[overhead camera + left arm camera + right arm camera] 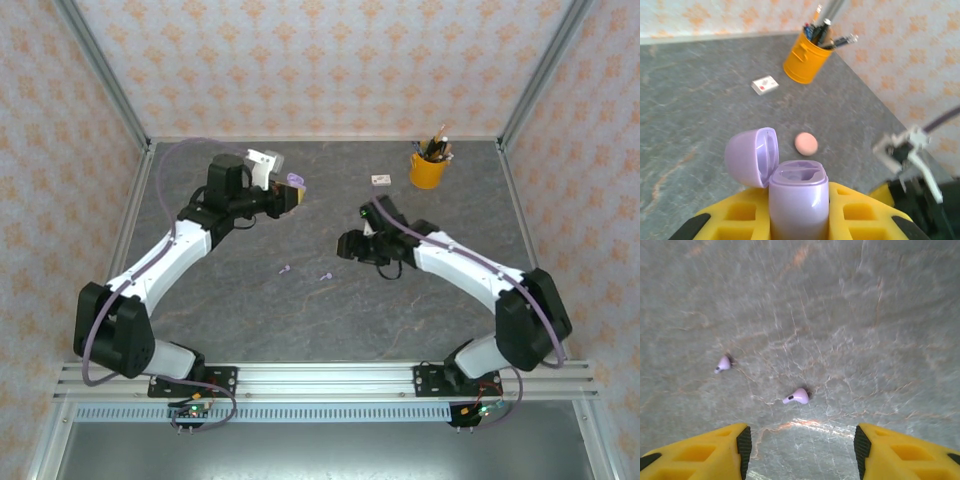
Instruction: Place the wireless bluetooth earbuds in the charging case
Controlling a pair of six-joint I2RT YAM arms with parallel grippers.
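While left fingers [740,216] clasp case [798,200], earbuds [797,396] loose

The top external camera looks steeply down from above and behind the arm bases and takes in the whole table [330,310]. The left wrist camera sits just behind the left gripper [799,220] and the lilac case [798,192] it holds. It faces right and far toward the yellow pencil cup [805,62], which the top view shares. The right wrist camera looks down and left, close over the tabletop, at two lilac earbuds [797,396] lying mid-table in the top view.

Left tool [291,195] clamped, raised; right tool [802,446] partly open, angled downward.
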